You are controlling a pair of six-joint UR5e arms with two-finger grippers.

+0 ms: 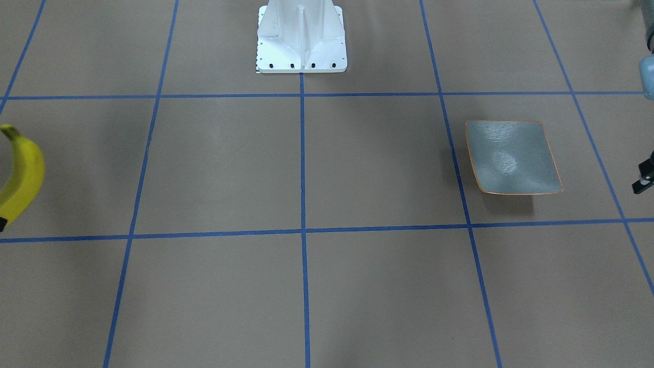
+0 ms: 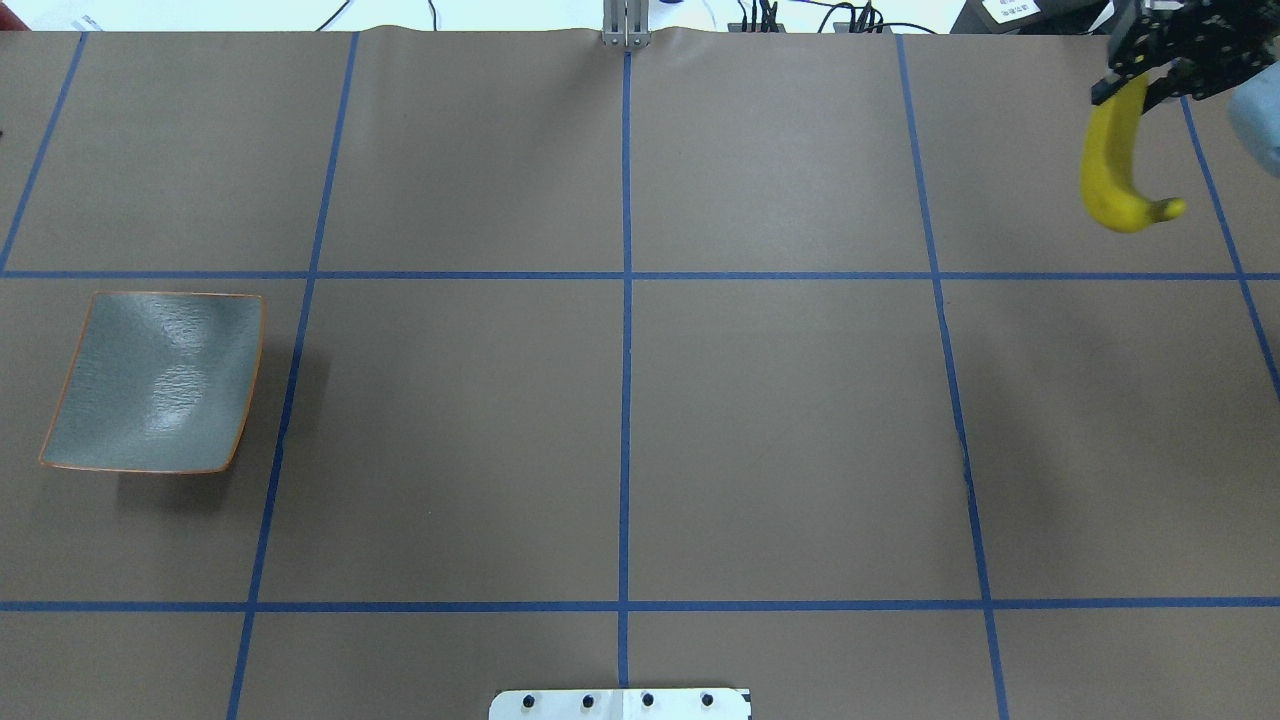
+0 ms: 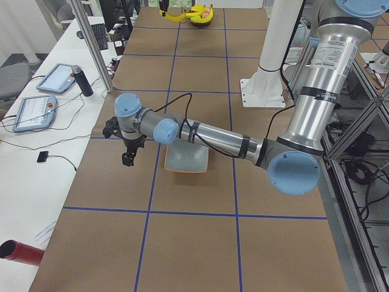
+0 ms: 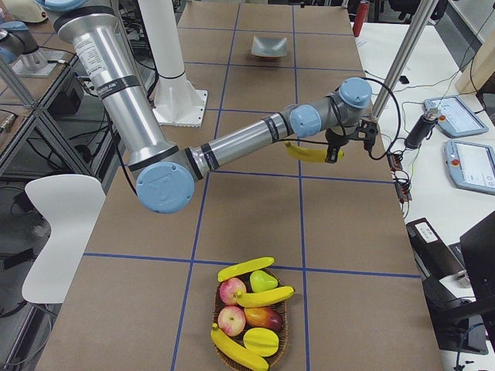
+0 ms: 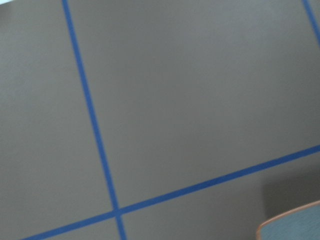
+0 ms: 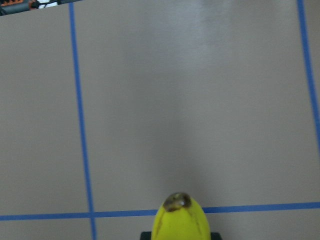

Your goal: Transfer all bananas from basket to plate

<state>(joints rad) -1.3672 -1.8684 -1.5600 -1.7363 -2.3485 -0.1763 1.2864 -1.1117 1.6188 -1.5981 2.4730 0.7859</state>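
Observation:
My right gripper (image 2: 1140, 85) is shut on one end of a yellow banana (image 2: 1112, 170), which hangs above the table's far right corner. The right wrist view shows that banana's dark tip (image 6: 177, 201) over the brown paper. The basket (image 4: 287, 323) stands at the table's right end and holds three more bananas (image 4: 246, 268) among other fruit. The grey-blue plate (image 2: 155, 380) with an orange rim lies bare on the table's left side. My left gripper (image 1: 645, 176) hovers just beyond the plate's outer side, cut off by the frame edge. I cannot tell whether it is open or shut.
The white robot base (image 2: 620, 703) stands at the table's near middle. Red apples (image 4: 232, 291) and other fruit fill the basket. A side table with two tablets (image 3: 53, 78) and a metal post (image 3: 94, 45) runs along the far edge.

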